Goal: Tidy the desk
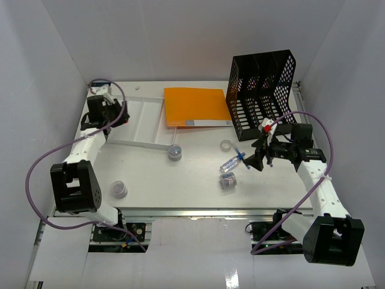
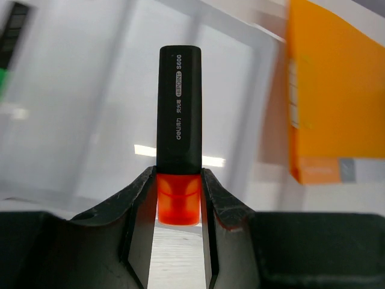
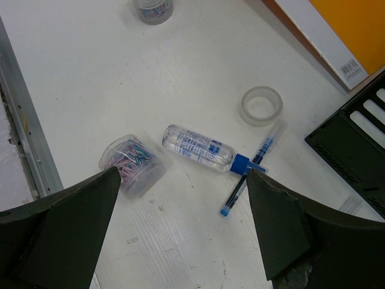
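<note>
While the left gripper (image 2: 178, 180) clamps the highlighter (image 2: 178, 108) by its orange end, judge: lower it level into a tray (image 1: 139, 120) compartment, upper left of the desk (image 1: 180, 186) spanning mid-frame, then release. Right gripper (image 3: 181, 174): jaws wide, empty.

Top: high above the near edge, looking down on whole desk (image 1: 180, 186) | Left wrist: very close on marker (image 2: 178, 120), blurred tray (image 2: 90, 102) probably behind | Right wrist: looks down nearby; shares bottle (image 3: 195, 146) with top.
</note>
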